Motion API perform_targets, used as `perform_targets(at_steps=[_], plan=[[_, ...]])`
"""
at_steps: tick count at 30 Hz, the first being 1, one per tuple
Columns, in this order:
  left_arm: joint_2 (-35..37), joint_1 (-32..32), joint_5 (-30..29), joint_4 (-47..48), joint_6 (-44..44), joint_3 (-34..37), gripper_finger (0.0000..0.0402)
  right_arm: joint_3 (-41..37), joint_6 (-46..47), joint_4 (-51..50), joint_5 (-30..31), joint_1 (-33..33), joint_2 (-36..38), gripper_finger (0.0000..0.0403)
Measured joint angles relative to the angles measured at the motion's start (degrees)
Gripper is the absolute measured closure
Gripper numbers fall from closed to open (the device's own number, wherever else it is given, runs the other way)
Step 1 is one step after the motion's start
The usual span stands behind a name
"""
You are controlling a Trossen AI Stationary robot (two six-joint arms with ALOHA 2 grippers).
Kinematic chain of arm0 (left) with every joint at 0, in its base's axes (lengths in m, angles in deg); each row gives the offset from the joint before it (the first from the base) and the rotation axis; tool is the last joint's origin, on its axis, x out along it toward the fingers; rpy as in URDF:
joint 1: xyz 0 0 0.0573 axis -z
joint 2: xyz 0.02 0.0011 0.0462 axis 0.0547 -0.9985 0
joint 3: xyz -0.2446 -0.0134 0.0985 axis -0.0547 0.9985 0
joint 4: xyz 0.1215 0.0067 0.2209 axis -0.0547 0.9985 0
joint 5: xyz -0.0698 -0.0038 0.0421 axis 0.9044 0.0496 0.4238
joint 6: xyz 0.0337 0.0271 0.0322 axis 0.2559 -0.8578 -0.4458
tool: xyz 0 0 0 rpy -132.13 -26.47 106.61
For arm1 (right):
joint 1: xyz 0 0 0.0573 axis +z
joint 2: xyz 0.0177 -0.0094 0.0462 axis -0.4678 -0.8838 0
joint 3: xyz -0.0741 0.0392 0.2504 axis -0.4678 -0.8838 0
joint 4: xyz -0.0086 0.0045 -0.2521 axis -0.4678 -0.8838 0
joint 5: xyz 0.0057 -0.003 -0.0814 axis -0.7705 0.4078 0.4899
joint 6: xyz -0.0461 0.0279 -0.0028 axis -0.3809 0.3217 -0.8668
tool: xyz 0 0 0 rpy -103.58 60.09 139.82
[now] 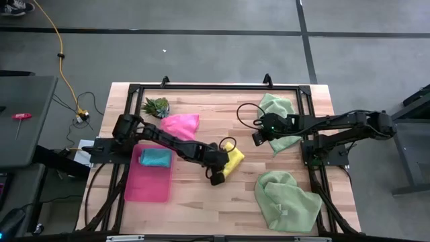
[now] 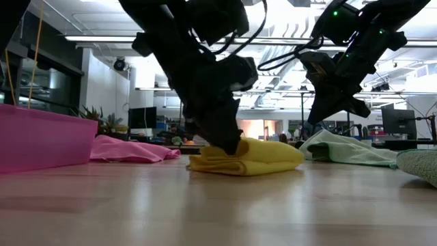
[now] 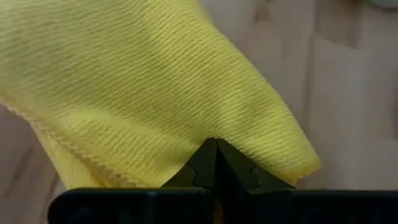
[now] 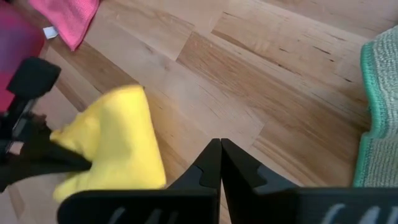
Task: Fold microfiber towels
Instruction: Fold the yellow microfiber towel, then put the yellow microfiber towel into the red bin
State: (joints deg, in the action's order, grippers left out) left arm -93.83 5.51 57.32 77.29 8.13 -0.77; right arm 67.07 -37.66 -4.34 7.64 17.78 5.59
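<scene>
The yellow towel [image 1: 234, 160] lies folded in several layers on the table's middle; it also shows in the low view [image 2: 252, 158] and the left wrist view [image 3: 155, 81]. My left gripper [image 1: 216, 177] is shut, with its tips at the towel's left end. My right gripper [image 1: 257, 140] is shut above bare wood [image 4: 220, 142], right of the yellow towel, and touches nothing. A pink towel [image 1: 181, 126] lies at the far left. A teal towel [image 1: 154, 158] rests folded in the pink tray [image 1: 149, 187]. Two pale green towels lie crumpled, one at the far right [image 1: 279, 111] and one at the near right [image 1: 285, 202]. My left gripper has its shut fingertips [image 3: 208, 155] against the yellow towel's top layer [image 3: 211, 127], near its left end [image 2: 218, 158]. The fingers slant down from the table's left side. I cannot tell whether any cloth is pinched between them. The towel lies flat on the table, still folded.
A small green plant [image 1: 156, 106] stands at the far left corner. The black frame rail [image 1: 215, 87] runs along the table's far edge. Bare wood [image 1: 215, 208] stretches along the near edge between the tray and the near green towel.
</scene>
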Motion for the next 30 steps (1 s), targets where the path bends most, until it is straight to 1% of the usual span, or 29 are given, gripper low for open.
perform_targets(at_steps=[5, 9, 12, 14, 15, 18, 23, 26, 28, 30], plan=[[-0.04, -0.36, 5.62, -11.08, -6.32, -0.04, 0.0401, 0.00, 0.00, 0.02, -0.01, 0.00, 0.00, 0.0400], [0.12, -1.17, 12.54, -13.57, -7.66, -0.04, 0.0401, 0.00, 0.00, 0.02, -0.63, 0.00, 0.00, 0.0400], [1.07, -2.37, 14.67, -13.48, -7.27, -0.05, 0.0401, 0.00, 0.02, 0.02, -0.72, 0.00, 0.00, 0.0400], [3.23, -3.45, 14.55, -10.70, -7.33, 0.11, 0.0401, 0.00, 0.02, 0.02, -0.91, 0.00, 0.00, 0.0400], [4.27, -4.06, 14.45, -10.76, -7.71, -0.21, 0.0401, 0.00, 0.00, 0.02, -0.93, 0.00, -0.02, 0.0400], [9.45, -6.24, 13.95, -7.64, -8.66, -0.20, 0.0401, 0.00, 0.00, 0.21, -0.93, 0.00, -0.02, 0.0400], [15.94, -9.03, 9.80, -4.58, -8.72, -0.19, 0.0402, 0.00, 0.00, 0.31, -0.47, 0.00, -0.04, 0.0400], [17.73, -9.99, 6.97, -2.01, -7.78, -0.22, 0.0401, 0.00, -0.02, 0.33, -0.45, 0.00, -0.04, 0.0400], [17.68, -10.32, 6.91, 0.04, -6.95, -0.21, 0.0394, 0.00, -0.39, 0.34, -0.43, 0.00, -0.04, 0.0400], [17.32, -10.34, 6.98, 2.79, -5.75, -0.15, 0.0377, 0.00, -0.43, 0.28, -0.12, 0.00, -0.04, 0.0400]])
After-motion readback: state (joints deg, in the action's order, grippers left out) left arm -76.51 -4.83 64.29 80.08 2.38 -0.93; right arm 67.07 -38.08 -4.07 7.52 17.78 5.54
